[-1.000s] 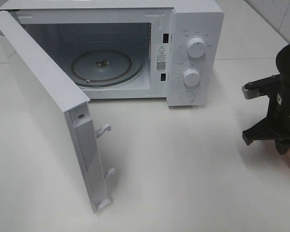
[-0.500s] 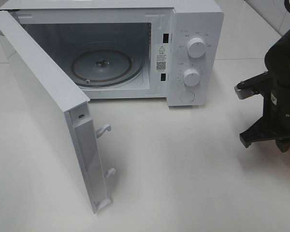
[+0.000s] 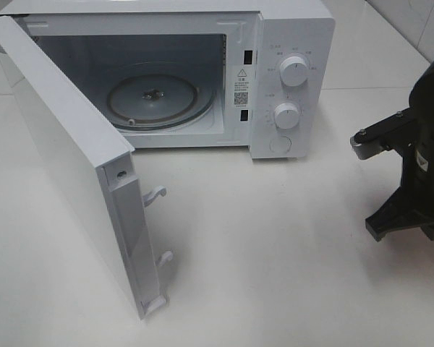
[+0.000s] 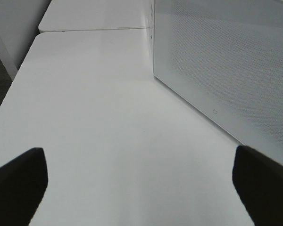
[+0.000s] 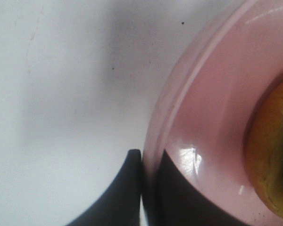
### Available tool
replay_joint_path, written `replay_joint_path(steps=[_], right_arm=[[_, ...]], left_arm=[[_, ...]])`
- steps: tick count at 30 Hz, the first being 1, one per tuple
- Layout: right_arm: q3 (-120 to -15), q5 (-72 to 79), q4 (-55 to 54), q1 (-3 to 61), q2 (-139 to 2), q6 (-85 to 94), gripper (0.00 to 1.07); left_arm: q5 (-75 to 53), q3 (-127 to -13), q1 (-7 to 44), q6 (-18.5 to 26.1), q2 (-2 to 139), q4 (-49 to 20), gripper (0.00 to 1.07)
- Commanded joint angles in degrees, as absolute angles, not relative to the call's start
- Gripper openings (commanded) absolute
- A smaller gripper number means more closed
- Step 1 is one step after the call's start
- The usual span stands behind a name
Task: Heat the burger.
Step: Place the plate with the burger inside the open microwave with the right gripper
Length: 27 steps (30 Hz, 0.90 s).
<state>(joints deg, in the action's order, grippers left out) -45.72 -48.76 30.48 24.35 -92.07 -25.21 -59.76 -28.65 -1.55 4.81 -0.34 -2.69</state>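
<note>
l jaws apart | r jaws pinch rim of 1 plate (image 5: 212, 94) | 1 burger (image 5: 275, 150) on it

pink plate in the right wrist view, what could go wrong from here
1. The right fingers pinch only the rim of the pink plate, so it may tilt when carried and the burger could slide off.
2. On the way to the turntable, the plate could clip the knobs or the open door.

Microwave (image 3: 293, 43) sticker (image 3: 241, 85) bears a warning triangle and QR code.
</note>
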Motion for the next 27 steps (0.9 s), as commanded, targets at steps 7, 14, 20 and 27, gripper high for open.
replay_joint_path(steps=[7,14,20,27], right_arm=[[-43.0,-52.8,33.2,28.4,-86.7,-25.4,0.00],[-41.5,-54.7,33.2,32.1,-83.5,-25.4,0.00],[-38.8,-56.0,32.9,35.6,-80.7,-25.4,0.00],[-37.0,-56.3,32.9,39.1,-78.6,-25.4,0.00]], left_arm=[[-59.6,-28.5,-1.6,4.6,-1.4,-2.5,1.00],[-59.6,-28.5,-1.6,4.6,-1.4,-2.5,1.00],[-59.6,-28.5,-1.6,4.6,-1.4,-2.5,1.00],[-59.6,-28.5,-1.6,4.6,-1.4,-2.5,1.00]])
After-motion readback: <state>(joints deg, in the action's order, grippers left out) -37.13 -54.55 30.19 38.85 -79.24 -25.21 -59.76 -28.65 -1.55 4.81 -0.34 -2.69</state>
